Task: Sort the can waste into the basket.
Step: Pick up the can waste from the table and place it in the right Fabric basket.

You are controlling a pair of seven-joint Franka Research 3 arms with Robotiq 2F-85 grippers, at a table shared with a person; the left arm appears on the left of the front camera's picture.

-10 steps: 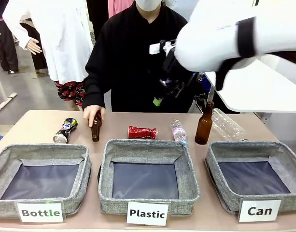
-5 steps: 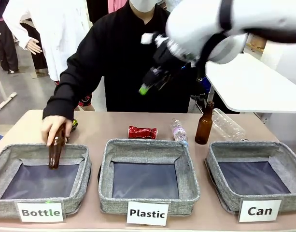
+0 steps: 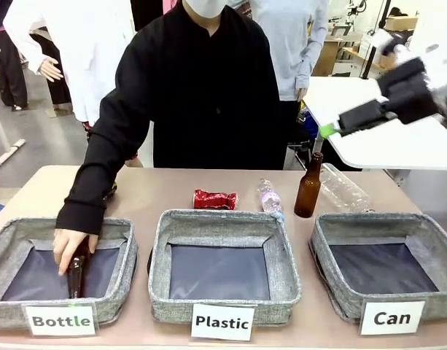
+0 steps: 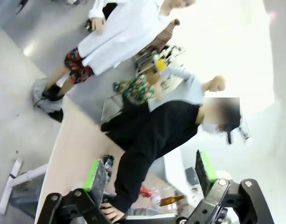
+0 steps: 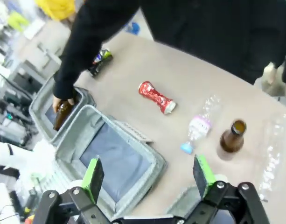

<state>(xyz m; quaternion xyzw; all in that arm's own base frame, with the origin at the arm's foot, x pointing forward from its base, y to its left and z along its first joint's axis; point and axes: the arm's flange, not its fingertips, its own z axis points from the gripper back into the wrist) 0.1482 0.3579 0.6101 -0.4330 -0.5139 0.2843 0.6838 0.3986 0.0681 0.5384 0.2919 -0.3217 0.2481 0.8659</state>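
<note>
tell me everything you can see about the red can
The red can is shiny red metal, crushed and pinched in at the middle, with a silvery end showing in the right wrist view. It lies on its side on the table, just beyond the far rim of the Plastic basket with a gap between them, and left of the small clear bottle. Only the table touches it.

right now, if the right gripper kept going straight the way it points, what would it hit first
Most likely the middle grey basket: the open right gripper aims down at its corner rim. Depth is unclear, so it could instead land on the bare table just beside it.
</note>
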